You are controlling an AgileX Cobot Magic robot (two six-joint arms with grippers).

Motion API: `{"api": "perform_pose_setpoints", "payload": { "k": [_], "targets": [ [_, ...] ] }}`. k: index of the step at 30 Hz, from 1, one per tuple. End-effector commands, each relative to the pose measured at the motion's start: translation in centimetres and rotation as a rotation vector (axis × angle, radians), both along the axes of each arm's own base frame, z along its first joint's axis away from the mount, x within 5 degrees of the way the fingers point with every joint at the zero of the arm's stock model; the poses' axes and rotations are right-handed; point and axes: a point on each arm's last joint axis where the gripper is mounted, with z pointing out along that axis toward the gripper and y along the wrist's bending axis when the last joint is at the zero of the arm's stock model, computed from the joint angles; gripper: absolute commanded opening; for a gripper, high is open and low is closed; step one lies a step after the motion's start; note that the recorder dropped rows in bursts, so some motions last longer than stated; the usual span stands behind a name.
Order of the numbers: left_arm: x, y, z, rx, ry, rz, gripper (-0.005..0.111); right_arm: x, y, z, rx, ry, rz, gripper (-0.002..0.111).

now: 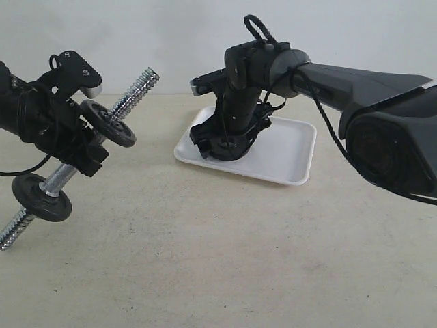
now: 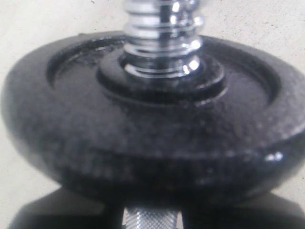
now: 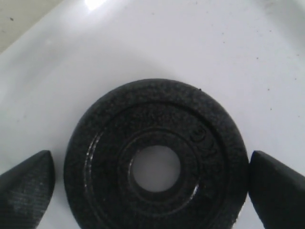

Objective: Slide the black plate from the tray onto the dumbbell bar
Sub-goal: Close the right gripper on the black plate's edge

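Left claw [image 1: 76, 152]: closed round the dumbbell bar [image 1: 134, 91] [image 2: 162, 38], gripping it between its two dark discs and holding it tilted over the table [image 1: 218, 266] at the near left.
Dumbbell bar: chrome. Its lower threaded end is near and left, its upper threaded end farther, higher and to the right. A knurled strip shows at the grip in the left wrist view.
Near disc [image 1: 41, 198]: dull dark round weight, low on the bar, close over the table.
Far disc [image 1: 109, 123]: same kind, higher up the bar, just beyond the left claw's fingers. Bare thread runs on past it.
Left wrist view: one of these discs fills the picture, with thread rising from its hub. I cannot tell which disc it is.
Tray [image 1: 293, 154] [image 3: 214, 57]: shallow, white, with rounded corners and a low rim. It lies flat on the table beyond the middle, well apart from the bar. It holds one thing, the black plate [image 3: 157, 114], at its left end.
Black plate: flat on the tray floor. It is round and glossy with small highlights, a raised rim and a raised hub, and white tray shows through the centre hole. In the exterior view the right claw [image 1: 222, 143] [image 3: 152, 191] mostly hides it.
Right claw: reaches down into the tray's left end, jaws wide enough to straddle the plate, with one of its fingers [image 3: 28, 186] at each side of the rim. One finger is at the rim or touching it, and the other stands a small gap off.
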Motion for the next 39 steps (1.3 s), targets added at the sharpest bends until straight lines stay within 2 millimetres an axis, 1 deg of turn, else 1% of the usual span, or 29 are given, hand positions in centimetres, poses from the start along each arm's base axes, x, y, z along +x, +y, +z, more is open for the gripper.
{"api": "perform_pose_setpoints", "payload": {
  "k": [1, 6, 9, 12, 13, 15, 17, 19, 21, 26, 27, 28, 30, 31, 33, 39],
  "targets": [
    [0.5, 0.2, 3.5, -0.046, -0.155, 0.053, 0.004, 0.3, -0.4, -0.7, -0.013, 0.0, 0.007, 0.104],
    [0.5, 0.2, 3.5, -0.046, -0.155, 0.053, 0.004, 0.3, -0.4, -1.2, -0.018, 0.01, 0.007, 0.104],
    [0.5, 0.2, 3.5, -0.046, -0.155, 0.053, 0.004, 0.1, -0.5, -2.4, -0.036, 0.044, 0.006, 0.104],
    [0.5, 0.2, 3.5, -0.046, -0.155, 0.053, 0.004, -0.1, -0.6, -3.0, -0.046, 0.076, -0.002, 0.102],
    [0.5, 0.2, 3.5, -0.046, -0.155, 0.053, 0.004, -0.2, -0.6, -3.1, -0.05, 0.083, -0.002, 0.099],
    [0.5, 0.2, 3.5, -0.046, -0.155, 0.053, 0.004, -0.2, -0.6, -3.2, -0.051, 0.087, -0.003, 0.088],
    [0.5, 0.2, 3.5, -0.046, -0.155, 0.053, 0.004, -0.2, -0.6, -3.2, -0.053, 0.09, -0.002, 0.071],
    [0.5, 0.2, 3.5, -0.046, -0.155, 0.053, 0.004, -0.3, -0.7, -3.1, -0.058, 0.095, 0.003, 0.059],
    [0.5, 0.2, 3.5, -0.046, -0.157, 0.054, 0.004, -0.4, -0.7, -3.0, -0.063, 0.103, 0.003, 0.055],
    [0.5, 0.2, 3.5, -0.046, -0.157, 0.054, 0.004, -0.4, -0.7, -3.0, -0.066, 0.109, 0.003, 0.054],
    [0.5, 0.2, 3.5, -0.046, -0.157, 0.054, 0.004, -0.4, -0.7, -3.0, -0.066, 0.109, 0.003, 0.052],
    [0.5, 0.2, 3.5, -0.046, -0.157, 0.054, 0.004, -0.4, -0.7, -3.1, -0.068, 0.113, 0.003, 0.047],
    [0.5, 0.2, 3.5, -0.046, -0.157, 0.054, 0.004, -0.5, -0.8, -3.1, -0.075, 0.122, 0.003, 0.032],
    [0.5, 0.2, 3.5, -0.046, -0.157, 0.054, 0.004, -0.5, -0.8, -3.1, -0.077, 0.124, 0.005, 0.019],
    [0.5, 0.2, 3.5, -0.046, -0.157, 0.054, 0.004, -0.7, -0.9, -3.1, -0.095, 0.135, 0.019, -0.001],
    [0.5, 0.2, 3.5, -0.046, -0.157, 0.054, 0.004, -0.7, -1.2, -3.2, -0.127, 0.135, 0.03, 0.0]
  ]
}}
